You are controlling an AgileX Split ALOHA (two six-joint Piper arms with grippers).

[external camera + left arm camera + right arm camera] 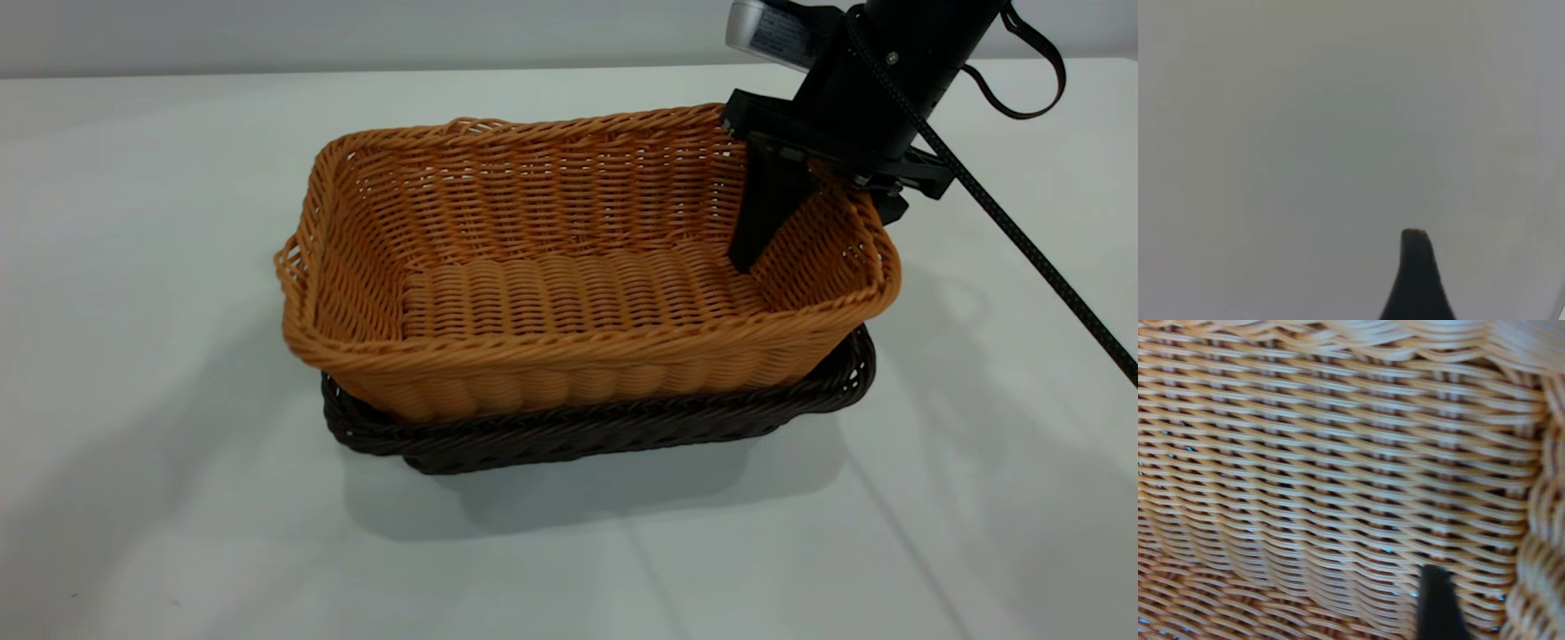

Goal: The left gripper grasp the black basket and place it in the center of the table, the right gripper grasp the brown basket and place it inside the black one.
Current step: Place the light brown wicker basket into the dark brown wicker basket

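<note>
The brown basket (569, 293) sits nested in the black basket (587, 431) at the middle of the table (160, 498); only the black basket's rim and lower wall show beneath it. My right gripper (818, 240) straddles the brown basket's right end wall, one finger (769, 213) inside and the other outside behind the rim. It is open, with a gap between the inner finger and the wall. The right wrist view shows that finger (1436, 603) against the brown weave (1305, 473). My left gripper (1488, 280) is open over bare table, out of the exterior view.
The right arm's cable (1022, 240) hangs down to the right of the baskets. White tabletop runs all round the stacked baskets.
</note>
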